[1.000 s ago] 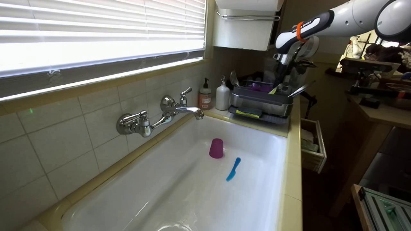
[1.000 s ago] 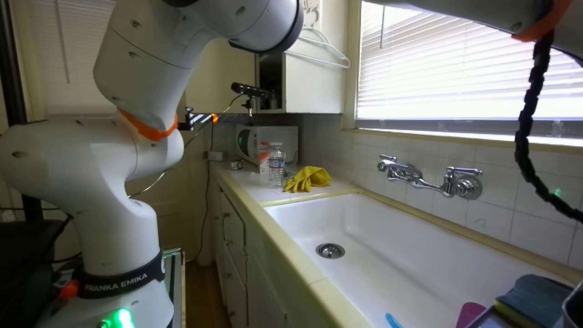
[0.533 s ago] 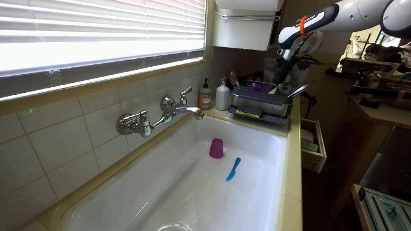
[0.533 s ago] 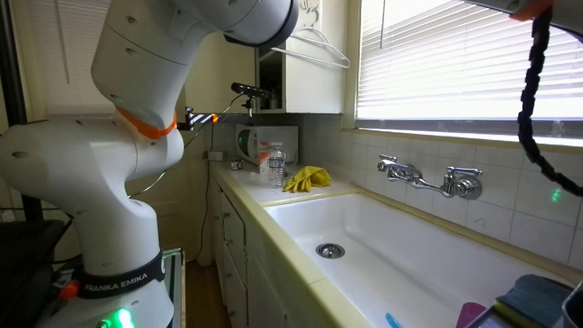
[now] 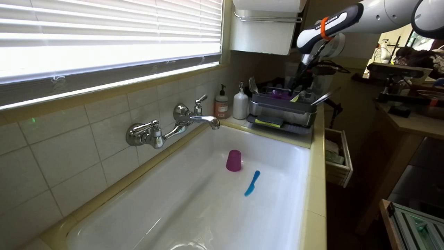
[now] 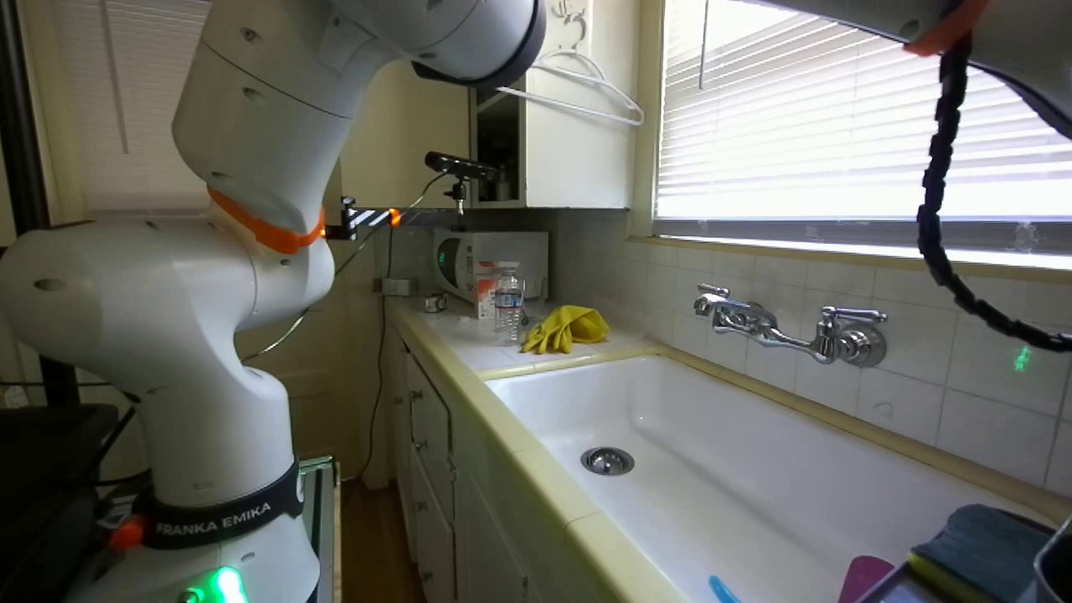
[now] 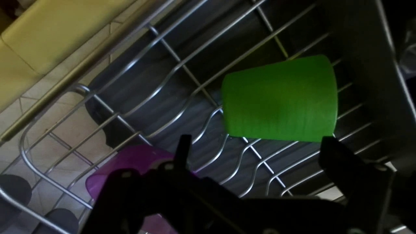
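inside rack (image 7: 364, 42), tapered green cup (image 7: 279, 100)

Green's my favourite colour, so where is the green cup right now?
In the wrist view, the green cup lies on its side in the rack, right of centre, pictured just above the open fingers, with a purple item at lower left.

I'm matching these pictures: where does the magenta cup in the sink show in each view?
In an exterior view: magenta cup, below and slightly right of centre.
In an exterior view: magenta cup, cut off at the bottom edge, towards the right.
Wrist view: absent; the purple item is in the dish rack.
Shared landmark: yellow tile edging, in all three.
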